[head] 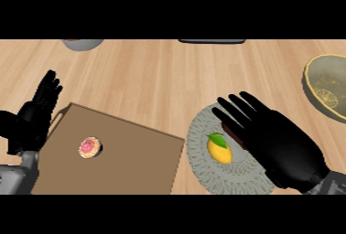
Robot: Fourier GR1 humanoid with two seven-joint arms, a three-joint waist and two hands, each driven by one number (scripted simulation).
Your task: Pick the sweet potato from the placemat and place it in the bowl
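A round grey placemat (215, 176) lies at the lower right of the wooden counter. On it, a dark reddish-brown sweet potato (230, 132) shows only as a sliver beside my right hand. The right hand (280, 141) is open, its straight fingers spread over the sweet potato and the placemat's right half. A yellowish bowl (329, 87) sits at the right edge, partly cut off by it. At the left edge my left hand (35, 116) rests open with its fingers up.
A yellow lemon (218, 149) with a green leaf lies on the placemat just left of my right hand. A brown board (135, 155) at lower left carries a pink-frosted donut (89, 147). A grey bowl (82, 43) and a dark object (211, 41) sit at the far edge.
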